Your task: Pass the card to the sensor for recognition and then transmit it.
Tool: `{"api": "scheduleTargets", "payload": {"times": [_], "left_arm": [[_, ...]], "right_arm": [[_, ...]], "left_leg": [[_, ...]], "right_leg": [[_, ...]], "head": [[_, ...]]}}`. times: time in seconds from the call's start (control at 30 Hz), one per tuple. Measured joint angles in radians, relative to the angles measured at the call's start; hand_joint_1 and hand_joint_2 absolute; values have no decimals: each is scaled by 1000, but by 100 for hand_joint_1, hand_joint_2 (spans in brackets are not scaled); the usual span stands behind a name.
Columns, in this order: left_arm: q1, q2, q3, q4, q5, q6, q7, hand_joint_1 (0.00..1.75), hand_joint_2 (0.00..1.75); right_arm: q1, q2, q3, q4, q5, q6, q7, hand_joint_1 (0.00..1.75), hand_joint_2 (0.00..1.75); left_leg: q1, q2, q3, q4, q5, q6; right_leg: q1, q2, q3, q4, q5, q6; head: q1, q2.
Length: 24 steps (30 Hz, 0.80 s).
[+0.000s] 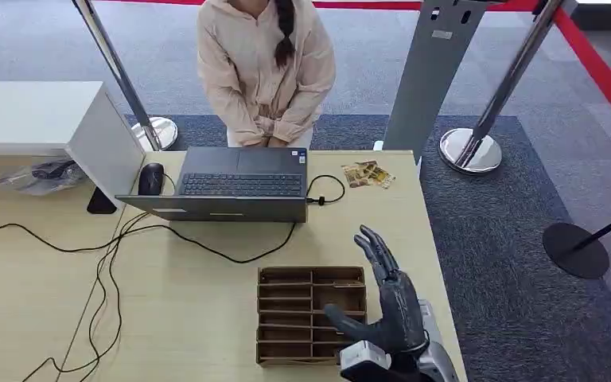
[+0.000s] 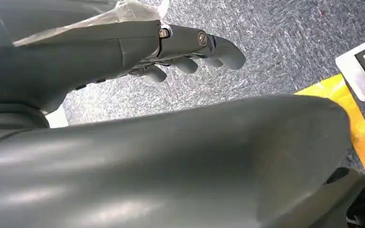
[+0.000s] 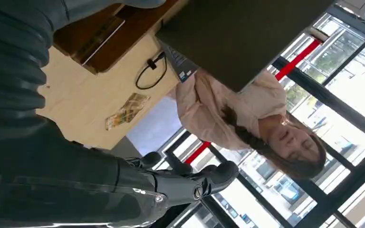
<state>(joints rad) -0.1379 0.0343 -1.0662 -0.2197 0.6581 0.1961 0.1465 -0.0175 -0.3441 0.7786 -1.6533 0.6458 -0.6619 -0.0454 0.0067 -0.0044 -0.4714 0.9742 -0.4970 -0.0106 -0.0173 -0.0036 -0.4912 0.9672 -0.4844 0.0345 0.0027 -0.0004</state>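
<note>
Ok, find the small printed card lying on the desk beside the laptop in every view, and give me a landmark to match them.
Head view: the card lies flat near the desk's far right corner, right of the laptop and its looped cable.
Left wrist view: not in it; this camera looks down at carpet.
Right wrist view: the card lies on the pale desk beyond the right hand.
Shared landmark: the looped black cable beside the laptop.

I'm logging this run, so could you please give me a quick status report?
Right hand open, raised over the tray, holding nothing. Left hand hanging over carpet, fingers curled, empty. Card lies beside the laptop, untouched. Nothing between.
</note>
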Motion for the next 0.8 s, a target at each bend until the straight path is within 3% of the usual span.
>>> {"api": "scheduleTargets", "payload": {"times": [0.8], "left_arm": [[0,0,-19,0,0,-2,0,0,0]], "right_arm": [[0,-1,37,1,16,-3,15,3,175]], "left_leg": [[0,0,0,0,0,0]], "right_leg": [[0,0,0,0,0,0]], "head": [[0,0]]}}
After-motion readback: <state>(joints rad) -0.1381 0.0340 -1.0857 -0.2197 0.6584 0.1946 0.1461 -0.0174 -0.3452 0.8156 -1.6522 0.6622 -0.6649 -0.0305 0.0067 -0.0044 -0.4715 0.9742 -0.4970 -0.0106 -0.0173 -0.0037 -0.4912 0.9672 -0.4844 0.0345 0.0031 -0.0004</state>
